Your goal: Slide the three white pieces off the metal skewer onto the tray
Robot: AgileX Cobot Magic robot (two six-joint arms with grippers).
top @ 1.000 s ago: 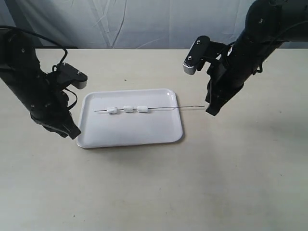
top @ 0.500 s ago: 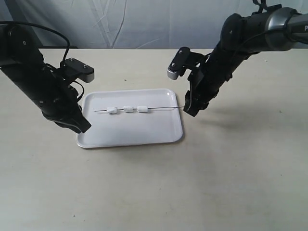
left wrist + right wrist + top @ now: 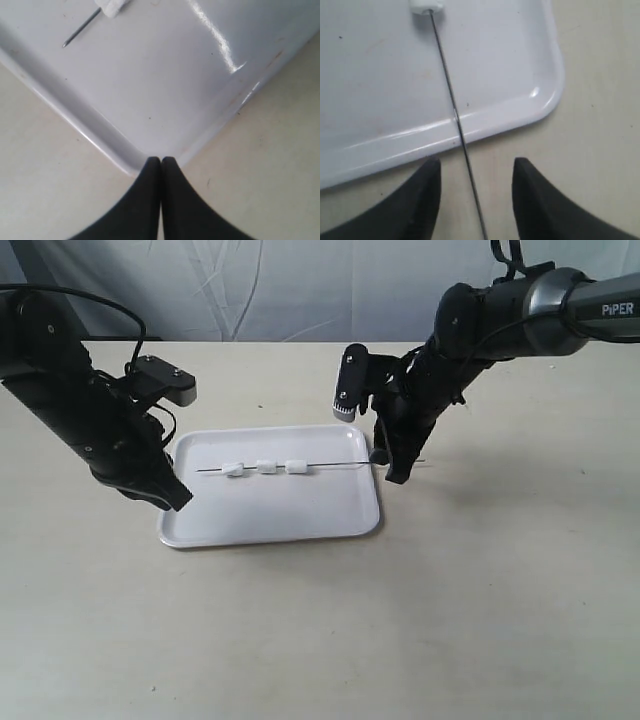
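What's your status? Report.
Left claw shut at tray corner. Right claw open, straddling skewer. Three pieces on skewer. No obstruction seen.

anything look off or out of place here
Nothing is spilled or damaged. The only oddity: the metal skewer, with the three white pieces threaded on it, overhangs the tray rim toward the right arm, its bare end inside the open right hand.

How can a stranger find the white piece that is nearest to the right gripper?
Find the glossy white tray. A thin metal skewer lies across it with three white pieces threaded on it. The wanted piece is the end one, on the side where the skewer's long bare part passes over the rim.
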